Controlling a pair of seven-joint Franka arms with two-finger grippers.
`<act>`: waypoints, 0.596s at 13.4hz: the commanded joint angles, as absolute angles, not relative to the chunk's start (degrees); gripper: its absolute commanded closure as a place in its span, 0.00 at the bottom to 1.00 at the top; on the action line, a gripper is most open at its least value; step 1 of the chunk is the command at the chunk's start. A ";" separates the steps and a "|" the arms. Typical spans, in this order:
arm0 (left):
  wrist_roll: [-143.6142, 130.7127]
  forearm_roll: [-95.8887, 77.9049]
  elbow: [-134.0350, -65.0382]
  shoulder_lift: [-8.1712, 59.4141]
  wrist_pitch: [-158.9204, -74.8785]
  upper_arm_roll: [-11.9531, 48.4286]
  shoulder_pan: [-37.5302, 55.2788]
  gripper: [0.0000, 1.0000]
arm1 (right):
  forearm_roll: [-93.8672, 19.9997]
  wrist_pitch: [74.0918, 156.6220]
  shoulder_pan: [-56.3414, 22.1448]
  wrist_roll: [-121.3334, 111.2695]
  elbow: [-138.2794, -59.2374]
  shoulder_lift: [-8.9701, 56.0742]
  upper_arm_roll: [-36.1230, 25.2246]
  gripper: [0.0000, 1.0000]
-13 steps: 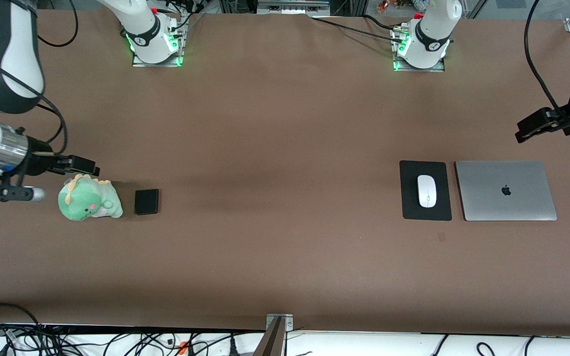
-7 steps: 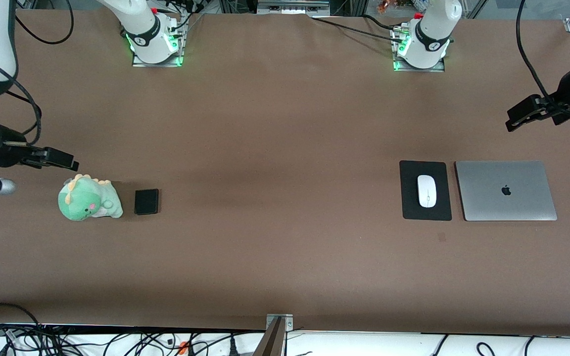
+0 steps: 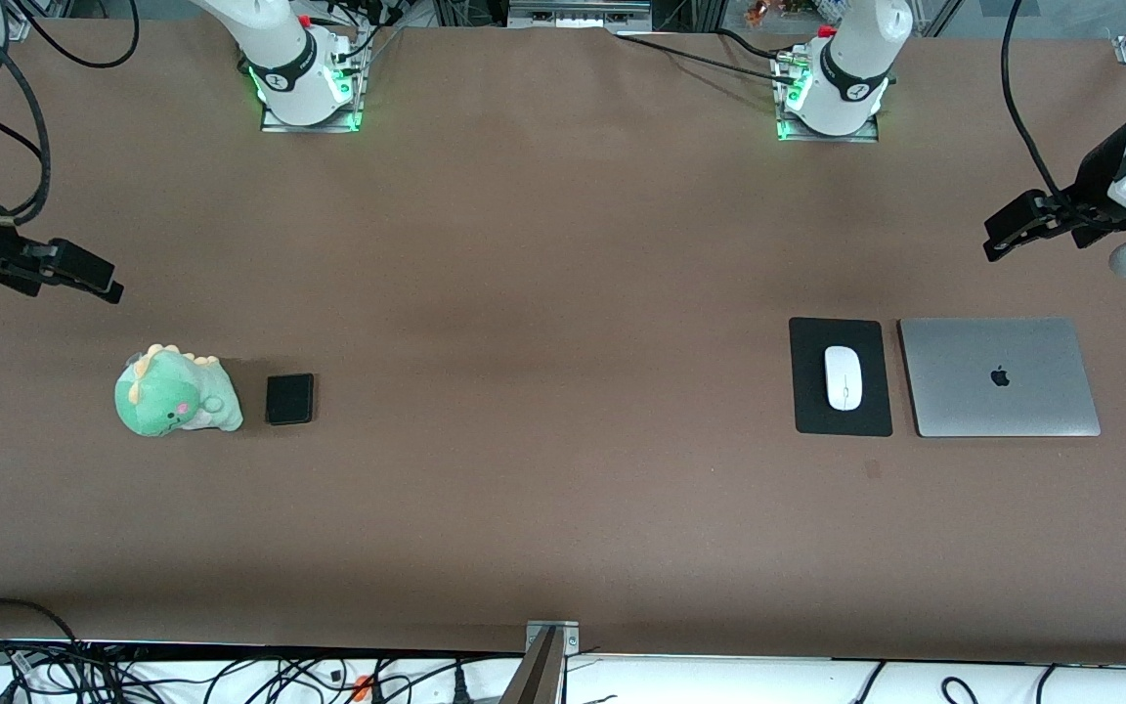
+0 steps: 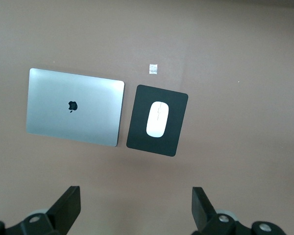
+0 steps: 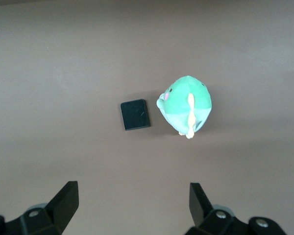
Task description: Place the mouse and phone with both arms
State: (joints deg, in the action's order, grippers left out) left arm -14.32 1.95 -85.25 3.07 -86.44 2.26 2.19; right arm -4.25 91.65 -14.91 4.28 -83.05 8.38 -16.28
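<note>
The white mouse (image 3: 844,377) lies on a flat black mouse pad (image 3: 841,422) toward the left arm's end of the table; it also shows in the left wrist view (image 4: 158,119). The small black phone (image 3: 289,399) lies beside a green plush dinosaur toward the right arm's end, and shows in the right wrist view (image 5: 135,114). My left gripper (image 3: 996,242) is open and empty, high over bare table near the table's end. My right gripper (image 3: 99,284) is open and empty, up over bare table near the other end.
A closed silver laptop (image 3: 999,376) lies beside the mouse pad, toward the table's end. The green plush dinosaur (image 3: 175,394) sits next to the phone. A small mark (image 3: 872,469) is on the brown table nearer the camera than the pad.
My right gripper has risen and drawn back toward its end of the table, away from the dinosaur. The mouse and phone have not moved.
</note>
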 commanded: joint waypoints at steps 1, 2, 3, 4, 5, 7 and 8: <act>-13.18 0.44 -86.49 1.93 -87.45 1.84 2.81 0.00 | -1.24 90.61 -13.80 3.61 -82.80 6.94 -14.85 0.00; -13.18 0.44 -86.57 1.85 -87.45 2.02 2.81 0.00 | -1.23 90.79 -13.80 3.60 -82.27 7.20 -14.94 0.00; -13.10 0.44 -86.49 1.85 -87.45 2.02 2.81 0.00 | -1.23 90.79 -13.80 3.60 -81.74 7.82 -14.94 0.00; -13.01 0.44 -86.57 1.85 -87.36 2.20 2.90 0.00 | -1.23 90.62 -13.80 3.86 -81.65 7.74 -14.94 0.00; -12.14 0.44 -86.66 1.85 -87.36 2.63 2.81 0.00 | -1.14 90.53 -13.89 4.04 -81.65 7.65 -14.85 0.00; -9.42 0.26 -86.84 2.02 -87.45 2.72 2.55 0.00 | -1.23 90.44 -13.89 3.96 -81.65 7.56 -14.85 0.00; -9.14 0.00 -86.84 2.20 -87.45 2.64 2.55 0.00 | -1.23 90.27 -13.89 3.96 -81.65 7.47 -14.94 0.00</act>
State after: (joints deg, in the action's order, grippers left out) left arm -11.73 1.89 -85.59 3.07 -86.67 2.98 2.62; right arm -2.08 91.49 -14.84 4.08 -82.88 7.52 -15.91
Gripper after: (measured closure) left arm 0.000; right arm 0.000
